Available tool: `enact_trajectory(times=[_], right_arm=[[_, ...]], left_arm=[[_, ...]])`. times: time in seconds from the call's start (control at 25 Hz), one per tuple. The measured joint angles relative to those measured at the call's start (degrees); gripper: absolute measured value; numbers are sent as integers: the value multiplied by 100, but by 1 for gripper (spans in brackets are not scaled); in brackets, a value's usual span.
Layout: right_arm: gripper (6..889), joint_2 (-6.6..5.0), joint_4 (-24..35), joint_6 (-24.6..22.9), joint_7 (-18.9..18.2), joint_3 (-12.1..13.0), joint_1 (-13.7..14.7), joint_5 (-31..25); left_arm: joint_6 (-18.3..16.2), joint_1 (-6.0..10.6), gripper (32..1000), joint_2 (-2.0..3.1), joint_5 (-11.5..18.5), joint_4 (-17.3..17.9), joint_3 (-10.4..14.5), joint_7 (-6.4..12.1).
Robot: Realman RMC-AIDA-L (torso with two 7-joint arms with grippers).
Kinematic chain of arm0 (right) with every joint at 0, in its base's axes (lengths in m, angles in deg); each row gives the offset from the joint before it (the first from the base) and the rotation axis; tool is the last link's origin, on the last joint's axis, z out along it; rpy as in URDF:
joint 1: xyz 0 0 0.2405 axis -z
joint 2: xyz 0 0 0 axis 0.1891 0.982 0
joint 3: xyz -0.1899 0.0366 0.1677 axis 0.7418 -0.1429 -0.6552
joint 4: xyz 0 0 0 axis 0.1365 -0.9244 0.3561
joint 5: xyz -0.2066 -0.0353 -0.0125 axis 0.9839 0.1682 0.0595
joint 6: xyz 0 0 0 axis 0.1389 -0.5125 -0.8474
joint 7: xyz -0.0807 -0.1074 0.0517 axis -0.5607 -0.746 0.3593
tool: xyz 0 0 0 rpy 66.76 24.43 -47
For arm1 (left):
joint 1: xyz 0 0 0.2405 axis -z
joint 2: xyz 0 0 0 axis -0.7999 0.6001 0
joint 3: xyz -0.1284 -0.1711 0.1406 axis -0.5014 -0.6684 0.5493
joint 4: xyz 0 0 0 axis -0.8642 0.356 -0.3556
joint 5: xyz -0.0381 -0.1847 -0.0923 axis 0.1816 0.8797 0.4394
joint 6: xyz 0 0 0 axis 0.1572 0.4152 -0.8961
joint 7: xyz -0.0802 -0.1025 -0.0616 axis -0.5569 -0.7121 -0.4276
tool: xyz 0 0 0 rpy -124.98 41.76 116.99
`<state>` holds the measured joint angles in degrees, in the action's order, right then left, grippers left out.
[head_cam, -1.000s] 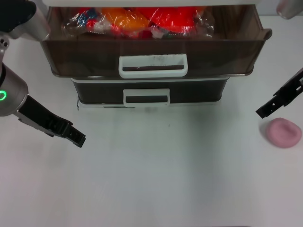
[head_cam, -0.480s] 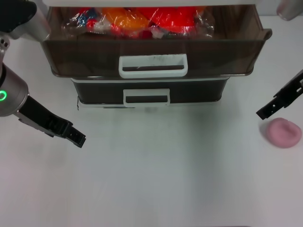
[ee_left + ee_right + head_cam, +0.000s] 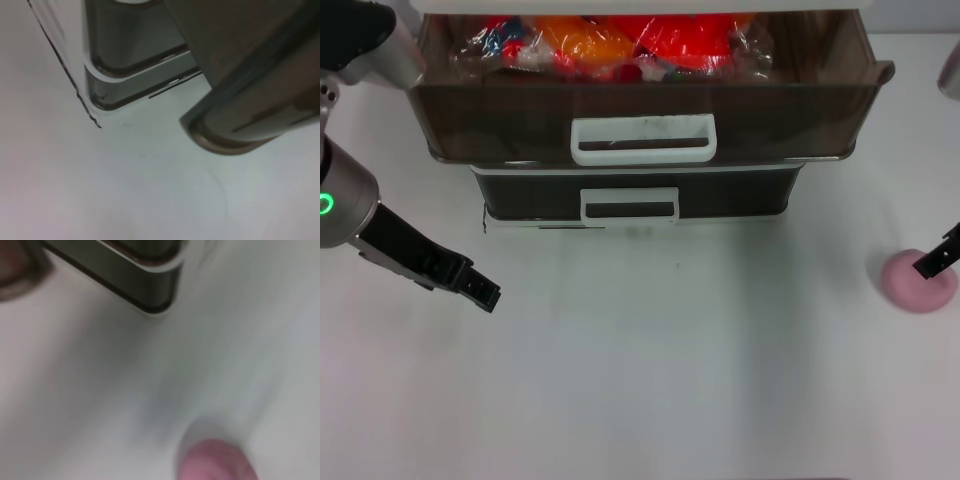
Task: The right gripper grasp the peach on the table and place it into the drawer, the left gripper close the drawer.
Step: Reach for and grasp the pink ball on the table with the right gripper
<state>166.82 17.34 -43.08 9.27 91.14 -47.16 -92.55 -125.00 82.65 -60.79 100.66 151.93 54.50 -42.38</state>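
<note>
Right gripper (image 3: pixel 932 264) over the peach (image 3: pixel 910 284), finger spacing impossible to tell; drawer (image 3: pixel 640 125) open.

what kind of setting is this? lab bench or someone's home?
Looks like a lab or test bench, though I can't be sure: a plain white table, a plastic drawer unit stuffed with wrapped packets, a lone peach, and two robot arms, nothing household around.

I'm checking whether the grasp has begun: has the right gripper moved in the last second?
Yes. In the head view the right gripper has dropped away from the drawer and now overlaps the peach, which lies where it was.
</note>
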Motion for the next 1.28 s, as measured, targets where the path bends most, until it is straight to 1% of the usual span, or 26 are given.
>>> enact_trajectory(times=[0.12,0.32,0.44,0.56,0.68,1.04,1.28], right_arm=[[816,3,-298,322,-38,0,30,-4],[810,2,-1059,871,-176,0,-16,-45],[807,7,-1324,1086,-216,0,-24,-55],[804,11,-1427,1236,-227,0,-24,-57],[801,10,-1434,1288,-228,0,-24,-59],[791,10,-1467,1341,-235,-20,-22,-59],[551,15,-1470,1348,-352,-9,-21,-125]], left_arm=[[26,-3,815,-2,0,0,10,8],[32,1,815,-7,0,0,12,15],[35,3,815,-15,0,0,12,16],[37,-4,815,-19,0,0,12,17],[38,-14,815,-18,0,0,10,17],[38,2,816,-13,0,-17,13,17],[47,2,816,-13,0,-17,12,17]])
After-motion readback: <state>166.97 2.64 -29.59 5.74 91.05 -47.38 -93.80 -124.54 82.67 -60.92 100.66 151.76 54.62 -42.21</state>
